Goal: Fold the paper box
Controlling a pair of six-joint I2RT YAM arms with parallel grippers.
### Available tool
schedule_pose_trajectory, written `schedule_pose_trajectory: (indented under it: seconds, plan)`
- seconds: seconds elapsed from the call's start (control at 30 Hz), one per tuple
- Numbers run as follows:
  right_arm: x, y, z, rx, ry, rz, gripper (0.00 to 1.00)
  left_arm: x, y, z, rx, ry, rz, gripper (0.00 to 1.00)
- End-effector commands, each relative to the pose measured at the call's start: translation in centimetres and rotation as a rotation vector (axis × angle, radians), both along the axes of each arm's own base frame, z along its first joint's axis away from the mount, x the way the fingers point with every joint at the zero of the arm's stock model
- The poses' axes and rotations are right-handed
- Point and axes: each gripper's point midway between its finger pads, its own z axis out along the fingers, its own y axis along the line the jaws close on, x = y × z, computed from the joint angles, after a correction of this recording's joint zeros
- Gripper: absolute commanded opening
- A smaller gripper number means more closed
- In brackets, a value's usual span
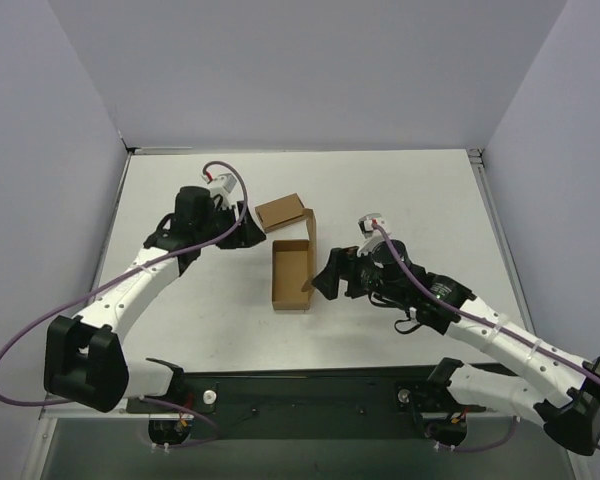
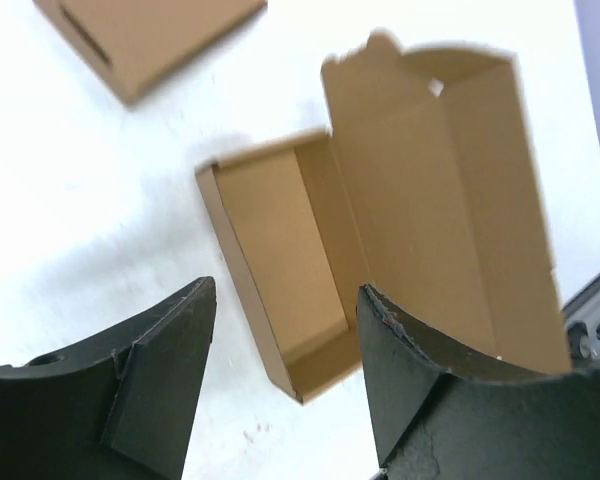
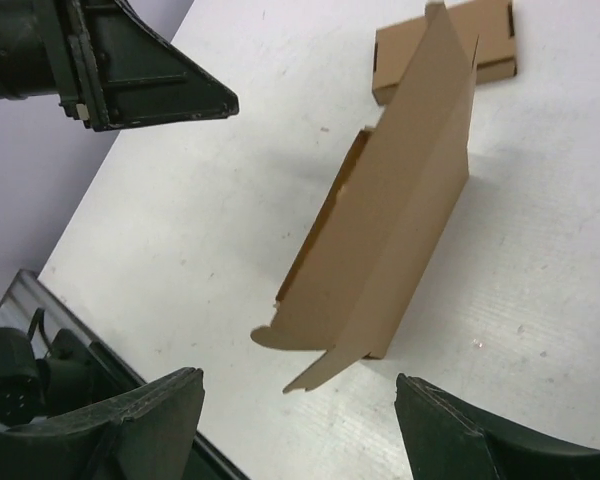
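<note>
The paper box (image 1: pixel 290 276) lies mid-table as an open brown tray, its lid (image 1: pixel 311 250) standing upright along the right side. In the left wrist view the tray (image 2: pixel 275 240) and raised lid (image 2: pixel 460 200) lie just beyond my left gripper (image 2: pixel 285 290), which is open and holds nothing. From above, the left gripper (image 1: pixel 252 236) sits off the box's far left corner. My right gripper (image 3: pixel 298 378) is open too, a little short of the lid's outer face (image 3: pixel 400 220) and its loose tab (image 3: pixel 320 365). It is close to the box's right side (image 1: pixel 326 282).
A smaller flat brown box (image 1: pixel 283 212) lies behind the paper box and shows in both wrist views (image 2: pixel 150 35) (image 3: pixel 450 45). The left gripper's fingers (image 3: pixel 150 85) show at the top left of the right wrist view. The table's metal edge (image 3: pixel 40 300) runs nearby.
</note>
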Motion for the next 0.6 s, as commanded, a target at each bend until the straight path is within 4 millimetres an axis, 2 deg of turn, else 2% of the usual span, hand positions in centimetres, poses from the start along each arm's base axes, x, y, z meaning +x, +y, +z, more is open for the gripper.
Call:
schedule_pose_trajectory:
  seconds: [0.0, 0.03, 0.07, 0.13, 0.17, 0.2, 0.33, 0.37, 0.43, 0.47, 0.53, 0.57]
  plan:
    - [2.7, -0.5, 2.2, -0.144, -0.125, -0.131, 0.78, 2.9, 1.1, 6.4, 0.045, -0.240, 0.026, 0.68]
    - [2.7, -0.4, 1.9, -0.176, -0.117, -0.129, 0.78, 3.1, 1.3, 6.8, 0.061, -0.268, 0.026, 0.68]
    - [3.3, -0.2, 3.1, -0.189, -0.140, -0.134, 0.78, 3.2, 1.7, 7.5, 0.071, -0.297, 0.039, 0.68]
    - [4.1, -0.3, 1.4, -0.301, -0.114, -0.137, 0.78, 3.2, 2.9, 7.4, 0.115, -0.330, 0.069, 0.68]
    - [4.4, -0.4, 1.3, -0.345, -0.121, -0.125, 0.77, 3.1, 3.3, 8.2, 0.121, -0.368, 0.080, 0.70]
    - [5.4, -0.1, 1.2, -0.391, -0.122, -0.137, 0.76, 3.1, 3.8, 8.0, 0.141, -0.383, 0.095, 0.70]
    - [6.2, 0.1, 0.3, -0.509, -0.101, -0.112, 0.71, 2.6, 5.0, 7.8, 0.211, -0.403, 0.097, 0.72]
    - [6.5, 0.3, -0.3, -0.527, -0.092, -0.107, 0.68, 2.5, 5.1, 8.1, 0.212, -0.410, 0.101, 0.72]
    - [6.8, 1.0, 0.0, -0.529, -0.099, -0.081, 0.62, 2.5, 5.1, 8.7, 0.209, -0.425, 0.099, 0.72]
    - [7.1, 1.2, -0.6, -0.542, -0.088, -0.068, 0.53, 2.4, 5.2, 8.9, 0.208, -0.432, 0.099, 0.72]
    - [7.3, 1.7, -0.6, -0.551, -0.087, -0.026, 0.47, 2.3, 5.2, 8.8, 0.209, -0.430, 0.095, 0.72]
    - [7.4, 1.8, -0.9, -0.554, -0.079, -0.003, 0.37, 2.2, 5.0, 8.8, 0.204, -0.429, 0.087, 0.72]
